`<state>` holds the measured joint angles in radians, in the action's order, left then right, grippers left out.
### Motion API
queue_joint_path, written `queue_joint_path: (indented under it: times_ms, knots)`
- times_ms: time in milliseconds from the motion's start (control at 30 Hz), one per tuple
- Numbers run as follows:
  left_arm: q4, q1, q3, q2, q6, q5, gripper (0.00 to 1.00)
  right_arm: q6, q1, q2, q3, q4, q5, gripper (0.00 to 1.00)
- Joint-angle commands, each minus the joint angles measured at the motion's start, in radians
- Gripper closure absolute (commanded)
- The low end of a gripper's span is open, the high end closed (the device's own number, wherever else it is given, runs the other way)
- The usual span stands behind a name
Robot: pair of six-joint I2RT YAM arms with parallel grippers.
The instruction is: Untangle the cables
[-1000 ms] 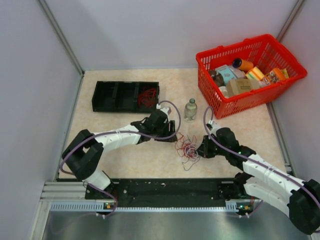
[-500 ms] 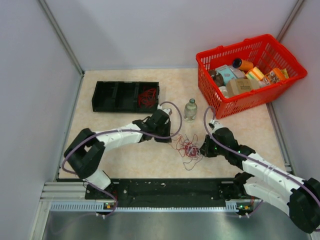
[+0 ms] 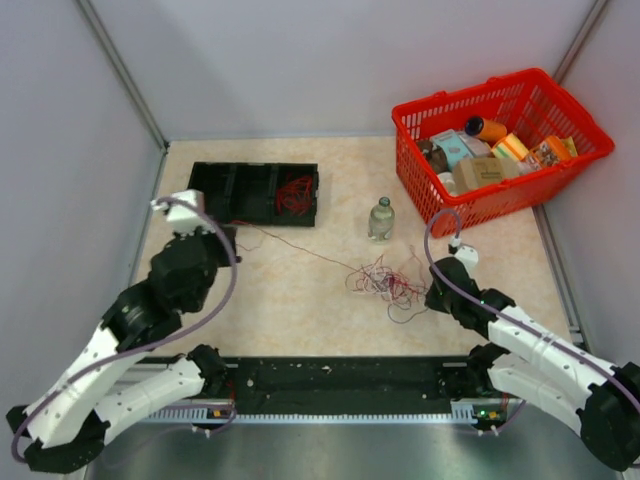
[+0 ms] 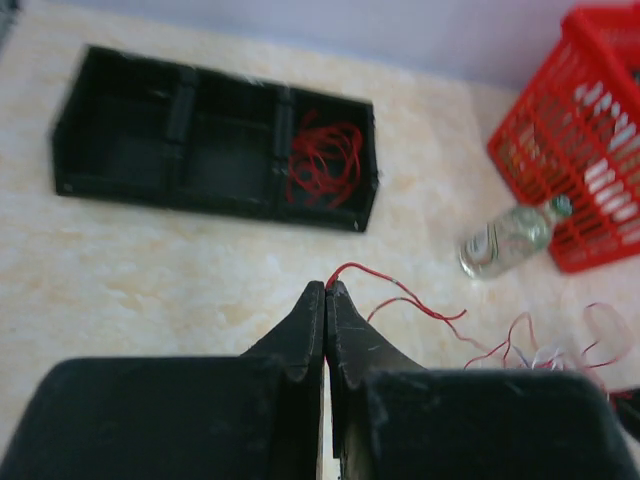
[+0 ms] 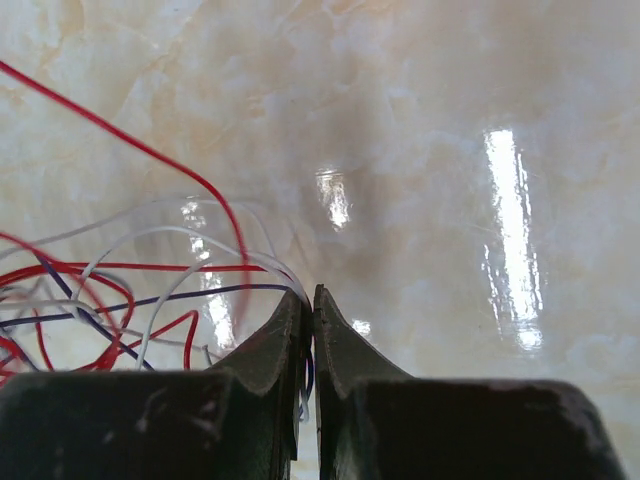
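Glossy marbled table (image 5: 450, 120), plastic basket (image 3: 480, 206), seemingly plastic-sheathed cables (image 3: 381, 281)

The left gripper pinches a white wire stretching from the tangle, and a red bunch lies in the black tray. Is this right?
Not quite. The wire in the left gripper is red, not white; the left wrist view shows it. The rest is right.
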<state>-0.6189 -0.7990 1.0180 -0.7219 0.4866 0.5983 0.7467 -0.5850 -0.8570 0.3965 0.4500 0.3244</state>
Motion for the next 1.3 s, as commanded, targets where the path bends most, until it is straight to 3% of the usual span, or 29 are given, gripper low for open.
queue_joint_path:
  times_ms: [0, 200, 333, 467, 500, 633, 733, 833, 967, 1100, 1267]
  knots:
    - [-0.056, 0.006, 0.140, 0.139, -0.110, 0.340, 1.00, 0.031, 0.002, 0.026, 0.038, 0.044, 0.079, 1.00]
    - [0.166, 0.006, 0.255, 0.256, -0.431, 0.489, 1.00, 0.049, 0.004, 0.018, 0.041, 0.061, 0.103, 1.00]
    - [0.168, 0.004, 0.391, 0.204, -0.563, 0.538, 1.00, 0.103, 0.020, 0.050, 0.036, 0.110, 0.154, 1.00]
    - [0.437, 0.004, 0.422, 0.180, -0.894, 0.690, 1.00, 0.129, 0.077, 0.101, 0.019, 0.133, 0.156, 1.00]
    - [0.408, 0.003, 0.450, 0.180, -0.860, 0.664, 1.00, 0.126, 0.083, 0.110, 0.019, 0.133, 0.147, 1.00]
    - [-0.012, 0.000, 0.599, 0.119, -0.490, 0.399, 1.00, 0.056, 0.083, 0.119, 0.013, 0.064, 0.072, 1.00]
    - [-0.125, 0.000, 0.590, 0.047, -0.338, 0.185, 1.00, 0.008, 0.083, 0.121, 0.001, 0.013, 0.010, 1.00]
    - [-0.139, 0.000, 0.545, -0.010, -0.252, 0.069, 1.00, -0.018, 0.082, 0.121, 0.001, 0.007, -0.027, 1.00]
    - [-0.111, 0.001, 0.427, -0.043, -0.206, 0.080, 1.00, -0.026, 0.082, 0.144, -0.004, 0.010, -0.025, 1.00]
    - [-0.107, 0.001, 0.265, -0.034, -0.152, 0.110, 1.00, 0.049, 0.083, 0.190, 0.010, 0.111, 0.091, 1.00]
    - [-0.047, 0.000, 0.061, 0.004, -0.034, -0.041, 1.00, 0.098, 0.082, 0.289, -0.004, 0.162, 0.175, 1.00]
